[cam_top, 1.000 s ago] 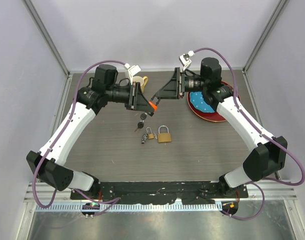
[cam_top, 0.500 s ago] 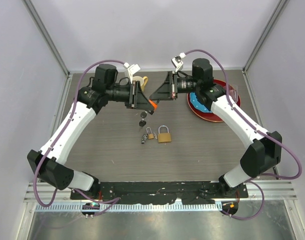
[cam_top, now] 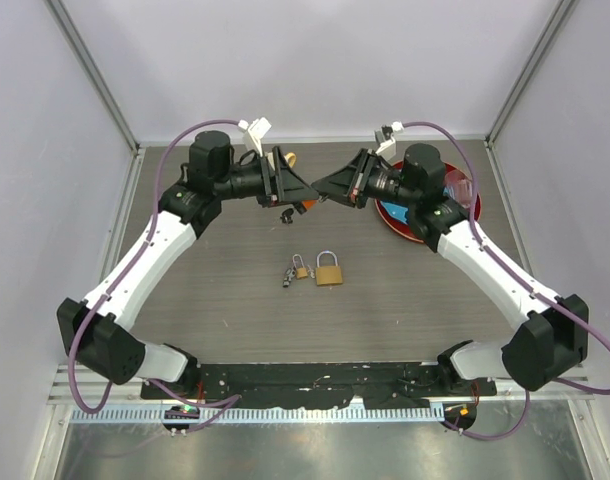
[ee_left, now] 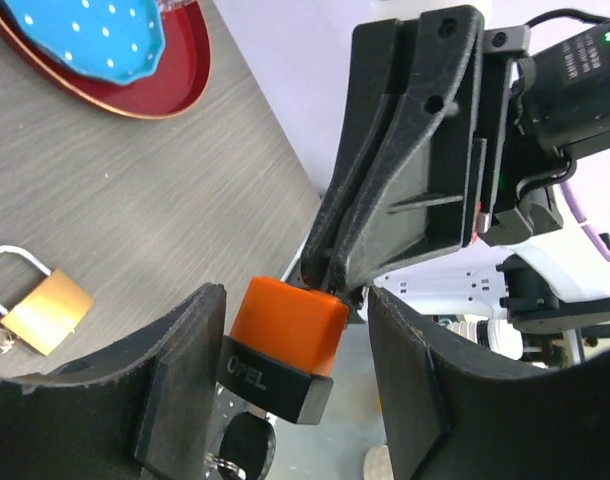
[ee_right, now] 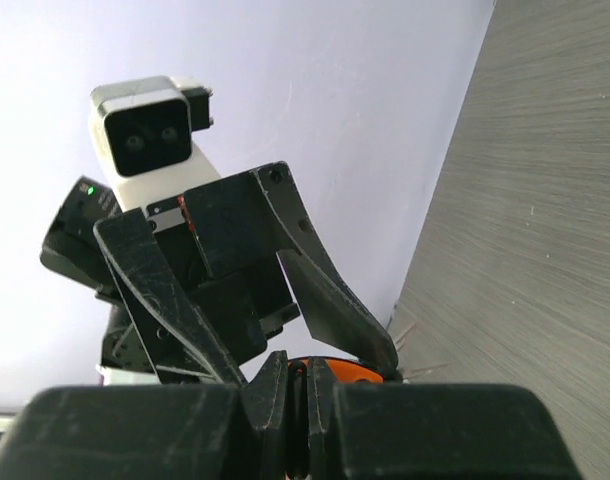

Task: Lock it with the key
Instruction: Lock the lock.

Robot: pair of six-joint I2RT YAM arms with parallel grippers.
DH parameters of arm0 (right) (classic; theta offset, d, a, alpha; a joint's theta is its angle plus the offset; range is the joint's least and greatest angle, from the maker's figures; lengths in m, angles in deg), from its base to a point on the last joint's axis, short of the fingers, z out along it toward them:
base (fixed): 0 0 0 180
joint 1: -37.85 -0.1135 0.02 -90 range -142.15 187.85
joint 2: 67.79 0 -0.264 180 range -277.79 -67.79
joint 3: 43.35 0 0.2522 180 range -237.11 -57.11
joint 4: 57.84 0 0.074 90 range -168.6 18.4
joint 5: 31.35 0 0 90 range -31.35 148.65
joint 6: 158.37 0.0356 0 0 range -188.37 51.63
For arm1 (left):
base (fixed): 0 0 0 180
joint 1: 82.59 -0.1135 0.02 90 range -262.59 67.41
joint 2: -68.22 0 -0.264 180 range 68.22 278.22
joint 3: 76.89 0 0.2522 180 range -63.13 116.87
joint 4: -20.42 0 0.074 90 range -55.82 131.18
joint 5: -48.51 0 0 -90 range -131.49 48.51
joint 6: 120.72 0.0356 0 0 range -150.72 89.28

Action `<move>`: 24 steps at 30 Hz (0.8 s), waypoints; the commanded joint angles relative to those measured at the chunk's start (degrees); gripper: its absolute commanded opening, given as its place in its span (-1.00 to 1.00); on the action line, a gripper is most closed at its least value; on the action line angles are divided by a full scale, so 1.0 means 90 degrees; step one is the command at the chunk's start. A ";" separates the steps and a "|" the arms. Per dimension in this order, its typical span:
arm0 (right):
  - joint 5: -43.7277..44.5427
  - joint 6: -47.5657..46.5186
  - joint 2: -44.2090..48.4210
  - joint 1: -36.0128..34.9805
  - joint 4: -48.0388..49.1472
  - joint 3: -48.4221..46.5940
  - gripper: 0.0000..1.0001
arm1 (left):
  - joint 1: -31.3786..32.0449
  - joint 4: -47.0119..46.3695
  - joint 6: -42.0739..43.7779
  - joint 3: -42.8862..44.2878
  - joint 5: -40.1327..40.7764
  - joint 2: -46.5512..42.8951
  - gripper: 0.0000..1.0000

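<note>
**Key** [ee_left: 290, 325] – orange head on a black collar. We are finding it in mid-air over the back of the table [cam_top: 225, 300], well above and behind the locks. A second, dark key is hanging below it.

**Right gripper** [ee_right: 290, 372] – we are seeing it clamped tight on the top edge of the orange head, with only a sliver of orange showing between its fingers.

**Left gripper** [ee_left: 295, 293] – its jaws are standing apart on either side of the key. The far one is clear of it. Whether the near one is touching the black collar, we cannot tell.

**Brass padlock** [cam_top: 329, 273] – lying flat mid-table, with a smaller padlock [cam_top: 299, 268] and loose keys just beside it. We cannot tell whether either shackle is open.

**Risks, as we are judging them:**
- The right grip is taking only the rim of the head, so the key may be free to pivot or slip once it is carrying the weight alone.
- The dangling key could be snagging a left finger as the arms part.
- We are not seeing the blade, so its direction is uncertain and it may be meeting the keyhole badly.
- The padlock is unheld and is likely to skid under a push.

**Surroundings:**
- The red plate [ee_left: 180, 85] with a blue dish on it is sitting under the right arm.
- A tan cup handle [cam_top: 288, 158] is peeking out behind the left wrist.
- Nothing is lying between the key and the locks, but the small padlock is crowding the brass one's left side.
</note>
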 commanded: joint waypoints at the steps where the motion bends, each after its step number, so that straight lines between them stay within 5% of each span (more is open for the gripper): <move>1: 0.0595 0.0751 0.0371 0.0098 0.0976 -0.0019 -0.96 | -0.0001 -0.1177 -0.0481 0.0001 0.0338 -0.0360 0.24; 24: 0.0752 0.1553 0.0498 0.0576 0.1317 -0.0038 -0.97 | 0.0214 -0.2828 -0.1136 -0.0331 0.0417 -0.0068 0.31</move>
